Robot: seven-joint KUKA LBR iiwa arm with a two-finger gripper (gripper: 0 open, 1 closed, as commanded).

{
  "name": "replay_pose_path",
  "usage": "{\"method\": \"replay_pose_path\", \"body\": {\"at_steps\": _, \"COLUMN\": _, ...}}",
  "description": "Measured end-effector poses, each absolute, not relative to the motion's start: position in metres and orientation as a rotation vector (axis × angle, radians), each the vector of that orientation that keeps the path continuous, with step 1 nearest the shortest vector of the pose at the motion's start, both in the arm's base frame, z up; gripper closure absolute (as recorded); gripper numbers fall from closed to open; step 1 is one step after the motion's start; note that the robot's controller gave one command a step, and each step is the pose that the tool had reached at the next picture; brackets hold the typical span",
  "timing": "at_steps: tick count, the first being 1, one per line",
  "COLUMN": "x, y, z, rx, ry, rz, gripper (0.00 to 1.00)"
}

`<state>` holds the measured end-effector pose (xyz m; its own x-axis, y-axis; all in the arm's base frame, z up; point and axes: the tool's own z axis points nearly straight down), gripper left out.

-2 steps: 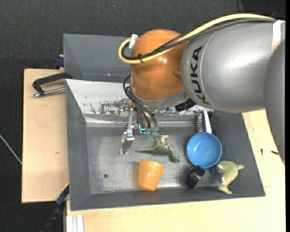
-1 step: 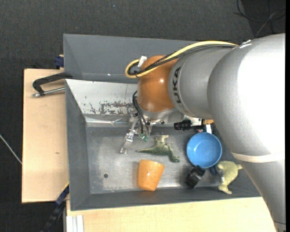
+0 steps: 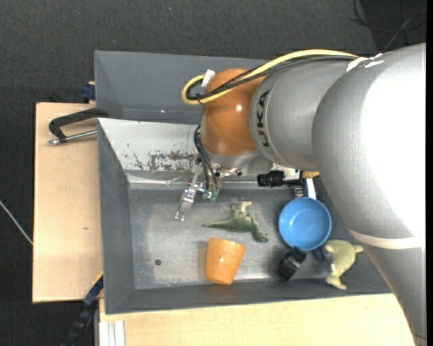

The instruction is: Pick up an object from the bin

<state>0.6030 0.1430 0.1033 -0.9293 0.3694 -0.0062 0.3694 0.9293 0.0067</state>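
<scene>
A dark, speckled floor is seen at top and left. A thin pale cord is laid across it at left, black cables at top right.

Bin matt scuffed metal; blue bowl, orange cup probably plastic.

Grey arm, orange wrist cover, yellow cable, silvery tool.
</scene>
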Motion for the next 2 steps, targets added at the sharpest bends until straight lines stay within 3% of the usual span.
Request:
{"method": "replay_pose_path", "body": {"at_steps": 1, "x": 0.593, "y": 0.112, "z": 0.104, "rx": 0.741, "ry": 3.054, "rz": 0.001, "gripper": 0.0}}
{"method": "replay_pose_path", "body": {"at_steps": 2, "x": 0.564, "y": 0.022, "z": 0.073, "rx": 1.045, "ry": 2.958, "rz": 0.011, "gripper": 0.0}}
